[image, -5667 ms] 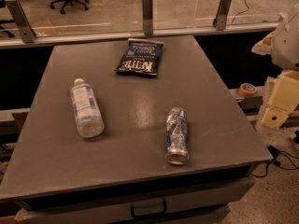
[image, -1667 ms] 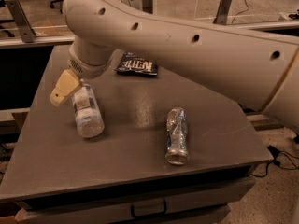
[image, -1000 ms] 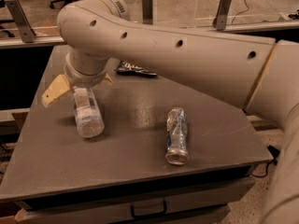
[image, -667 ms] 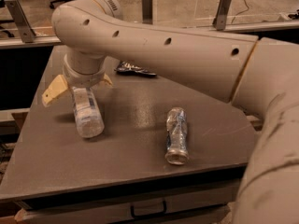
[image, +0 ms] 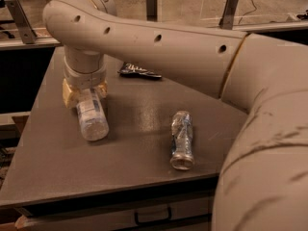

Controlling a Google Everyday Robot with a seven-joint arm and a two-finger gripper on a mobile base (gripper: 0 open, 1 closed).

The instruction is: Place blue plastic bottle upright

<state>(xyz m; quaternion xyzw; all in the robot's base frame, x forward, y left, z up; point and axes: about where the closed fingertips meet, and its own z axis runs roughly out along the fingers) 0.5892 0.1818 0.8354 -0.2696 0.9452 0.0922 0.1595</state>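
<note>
The blue plastic bottle lies on its side on the grey table, left of the middle, its base toward me. Its cap end is hidden under my gripper. The gripper points down over the bottle's far half. Its tan fingers stand on either side of the bottle and are closing on it. My arm sweeps across the view from the right and hides much of the table's far right side.
A dented silver-blue bottle lies near the front edge, right of the middle. A dark blue chip bag lies at the back, partly behind my arm. Metal posts and a glass barrier stand behind the table.
The gripper has come down over the bottle's far half. The left finger, which stuck out to the left, has moved in toward the bottle. The bottle still lies flat.
</note>
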